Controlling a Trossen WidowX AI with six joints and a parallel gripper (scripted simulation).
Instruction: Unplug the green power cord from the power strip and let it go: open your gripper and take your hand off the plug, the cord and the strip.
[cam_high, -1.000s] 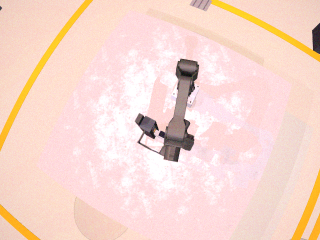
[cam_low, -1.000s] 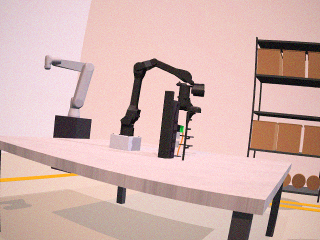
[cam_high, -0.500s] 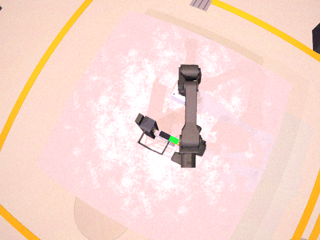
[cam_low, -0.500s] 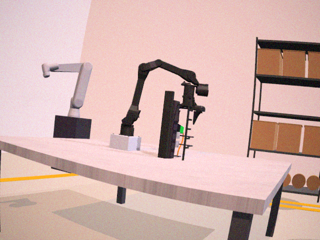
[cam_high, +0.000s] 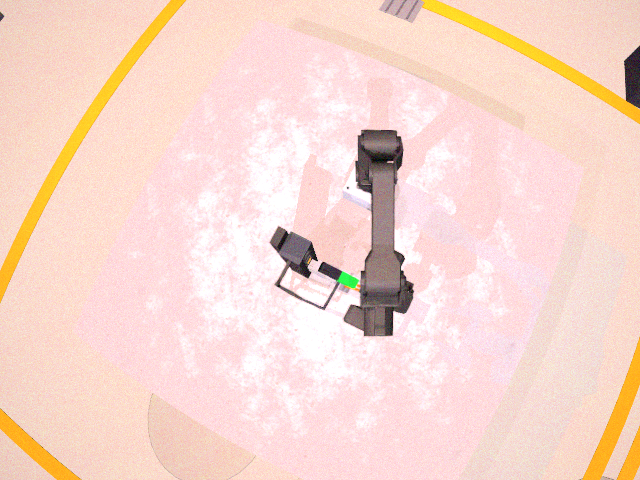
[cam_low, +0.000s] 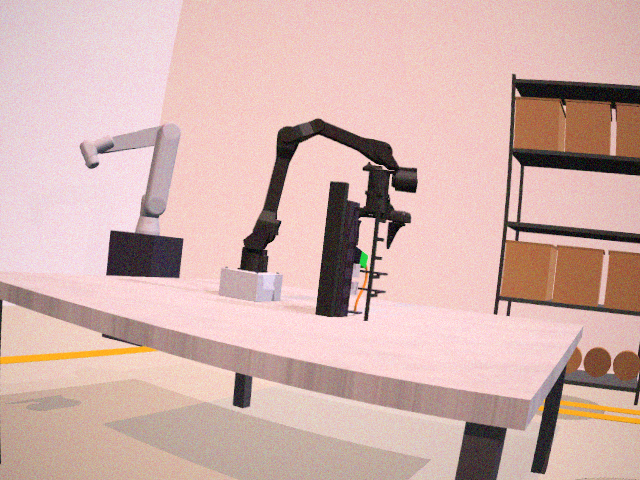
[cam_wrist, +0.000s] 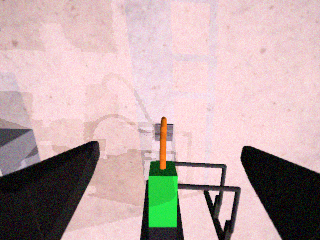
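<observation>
Hovering wide open, empty, tool (cam_wrist: 165, 175) above green plug (cam_wrist: 163, 200); wire rack (cam_wrist: 220, 200) beside.

Both gripper fingers cut off by the wrist picture's edges, but the green plug (cam_wrist: 163, 200) whole, power strip (cam_low: 338, 248) sockets too small to tell, gripper (cam_high: 379, 310) hidden under the arm (cam_high: 382, 227) from the top
</observation>
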